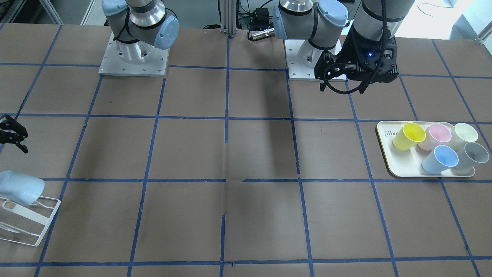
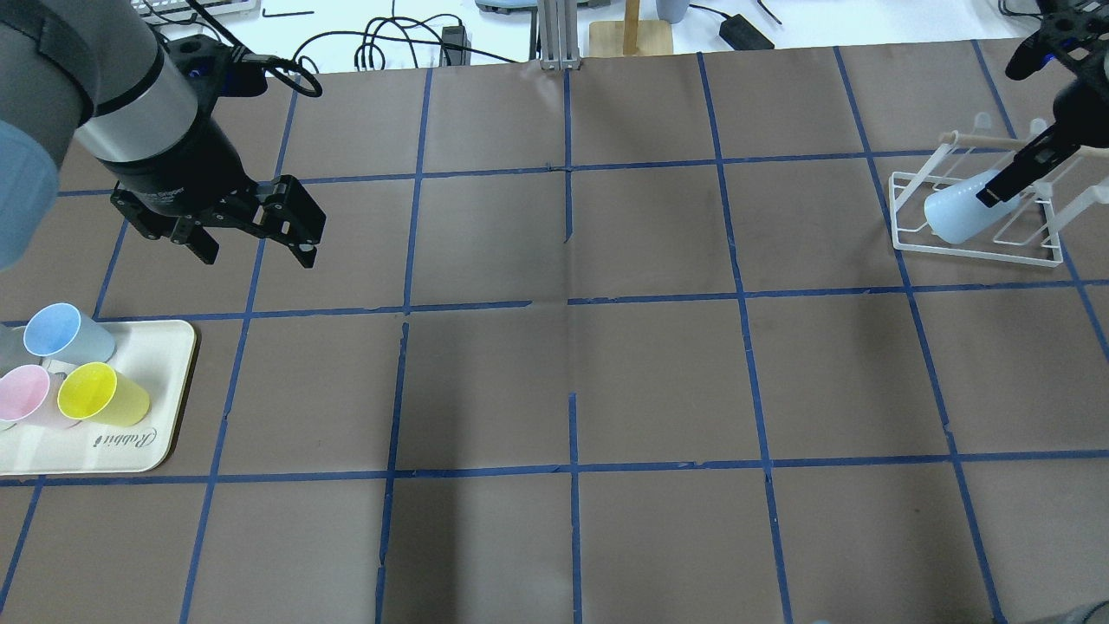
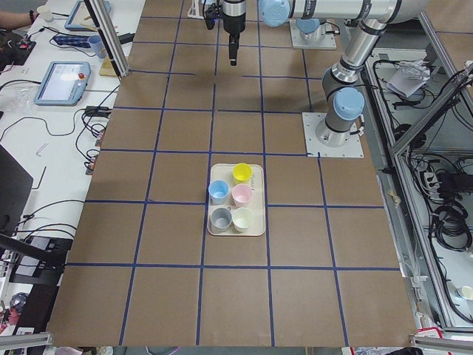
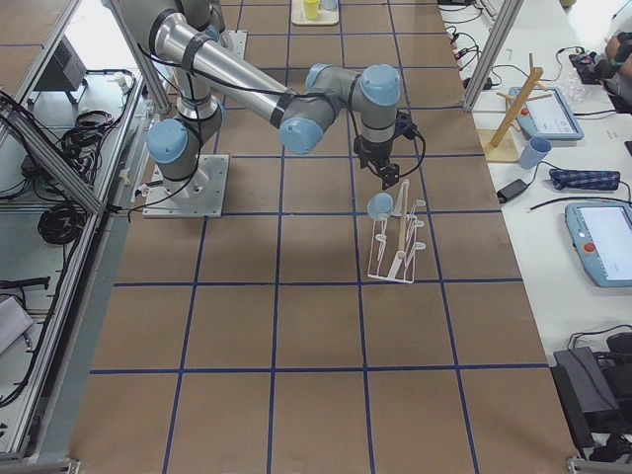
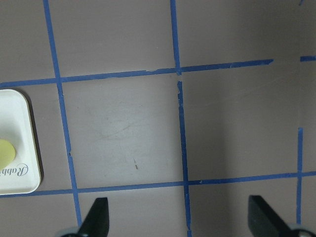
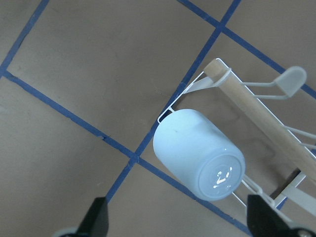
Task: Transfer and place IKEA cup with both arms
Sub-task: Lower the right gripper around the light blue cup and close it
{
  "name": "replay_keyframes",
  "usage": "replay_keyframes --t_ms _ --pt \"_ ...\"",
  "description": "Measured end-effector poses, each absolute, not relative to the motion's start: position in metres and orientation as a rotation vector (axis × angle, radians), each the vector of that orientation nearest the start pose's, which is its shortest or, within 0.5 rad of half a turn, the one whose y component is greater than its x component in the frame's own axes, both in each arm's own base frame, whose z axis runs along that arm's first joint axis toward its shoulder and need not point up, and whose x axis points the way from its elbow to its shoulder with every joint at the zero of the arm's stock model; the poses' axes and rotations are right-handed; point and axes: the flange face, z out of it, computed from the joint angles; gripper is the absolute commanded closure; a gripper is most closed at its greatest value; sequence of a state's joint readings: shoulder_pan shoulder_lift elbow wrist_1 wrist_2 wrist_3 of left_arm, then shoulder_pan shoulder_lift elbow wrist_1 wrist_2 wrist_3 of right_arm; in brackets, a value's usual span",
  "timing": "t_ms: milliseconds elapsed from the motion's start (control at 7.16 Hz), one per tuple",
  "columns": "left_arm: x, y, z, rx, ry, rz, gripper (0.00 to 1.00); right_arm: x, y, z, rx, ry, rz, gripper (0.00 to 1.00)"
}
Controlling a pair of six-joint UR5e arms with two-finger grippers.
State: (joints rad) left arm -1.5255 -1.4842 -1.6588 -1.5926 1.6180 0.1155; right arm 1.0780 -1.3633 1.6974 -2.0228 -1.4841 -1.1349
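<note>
Right wrist: right fingers (image 6: 98,219) spread wide; IKEA cup (image 6: 195,150) tilted base-up on rack (image 6: 260,120), just ahead, clear of both. Left wrist: left fingers (image 5: 97,218) apart above counter (image 5: 123,118); tray (image 5: 19,148) edge out beyond one finger.

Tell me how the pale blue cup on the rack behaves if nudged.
The cup looks like smooth plastic, so probably light and slippery. It sits tilted, base outward, on the wire rack, so a nudge might slide it off. Round and tapered, it would likely roll.
</note>
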Motion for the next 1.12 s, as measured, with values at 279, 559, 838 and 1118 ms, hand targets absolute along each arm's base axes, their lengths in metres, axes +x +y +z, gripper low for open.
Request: replay_keyframes --t_ms 279,559,838,1118 --pt "-0.106 -0.458 0.483 0.111 3.079 0.034 0.0 -0.151 -0.575 0.337 -1.034 2.99 -0.246 0.0" --pt "-0.106 -0.456 0.48 0.117 3.076 0.043 0.0 -0.155 -0.584 0.322 -1.038 2.986 -0.259 0.0" --pt "-0.108 -0.453 0.472 0.115 3.086 0.063 0.0 -0.158 -0.592 0.31 -1.038 2.979 -0.281 0.0" --pt "-0.105 -0.452 0.466 0.108 3.09 0.081 0.0 -0.159 -0.596 0.303 -1.035 2.971 -0.289 0.0"
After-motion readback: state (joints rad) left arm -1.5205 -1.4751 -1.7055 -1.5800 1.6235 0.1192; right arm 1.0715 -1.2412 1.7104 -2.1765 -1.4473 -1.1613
